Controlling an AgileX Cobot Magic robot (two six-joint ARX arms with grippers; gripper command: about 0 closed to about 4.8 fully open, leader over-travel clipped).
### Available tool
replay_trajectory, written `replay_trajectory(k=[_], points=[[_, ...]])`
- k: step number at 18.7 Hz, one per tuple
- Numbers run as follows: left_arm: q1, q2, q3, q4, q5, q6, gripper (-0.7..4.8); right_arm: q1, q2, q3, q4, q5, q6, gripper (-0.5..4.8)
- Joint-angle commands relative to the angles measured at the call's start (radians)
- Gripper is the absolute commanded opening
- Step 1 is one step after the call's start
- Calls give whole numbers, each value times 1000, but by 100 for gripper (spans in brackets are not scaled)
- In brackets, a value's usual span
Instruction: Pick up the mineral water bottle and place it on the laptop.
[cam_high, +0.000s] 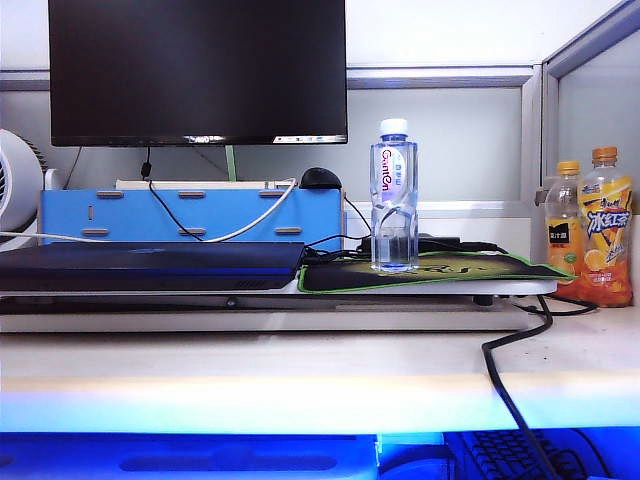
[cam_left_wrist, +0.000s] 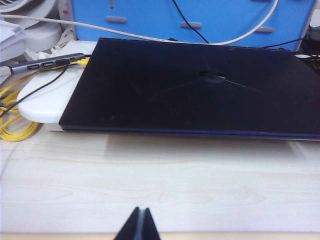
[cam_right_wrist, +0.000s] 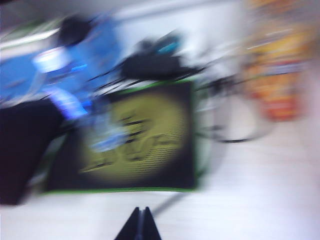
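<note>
The clear mineral water bottle (cam_high: 394, 196) with a white cap stands upright on the green-edged mouse pad (cam_high: 440, 272). The right wrist view shows the bottle (cam_right_wrist: 75, 102) blurred, well ahead of my right gripper (cam_right_wrist: 140, 209), which is shut and empty over the pale table. The dark laptop (cam_high: 150, 265) lies closed and flat, left of the bottle. In the left wrist view the laptop (cam_left_wrist: 195, 87) fills the far half. My left gripper (cam_left_wrist: 140, 210) is shut and empty above bare table in front of the laptop. Neither gripper shows in the exterior view.
A large black monitor (cam_high: 197, 70) stands behind a blue box (cam_high: 190, 215). Two orange-capped juice bottles (cam_high: 590, 235) stand at the right. A black cable (cam_high: 505, 385) runs across the front table. Yellow cable (cam_left_wrist: 15, 117) and a grey hub (cam_left_wrist: 42, 64) lie beside the laptop.
</note>
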Motion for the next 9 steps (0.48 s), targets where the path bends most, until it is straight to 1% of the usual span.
replay_trajectory(k=[1, 3, 5, 6, 9], points=[[1, 0, 1, 4, 3, 1, -2, 16, 182, 106, -12, -188, -4, -5], [1, 0, 1, 4, 3, 1, -2, 49, 267, 165, 0, -291, -1, -5], [1, 0, 1, 4, 3, 1, -2, 77, 305, 194, 73, -378, 8, -5], [1, 0, 1, 4, 3, 1, -2, 89, 307, 195, 110, -414, 23, -5], [1, 0, 1, 4, 3, 1, -2, 94, 307, 196, 175, -472, 105, -5]])
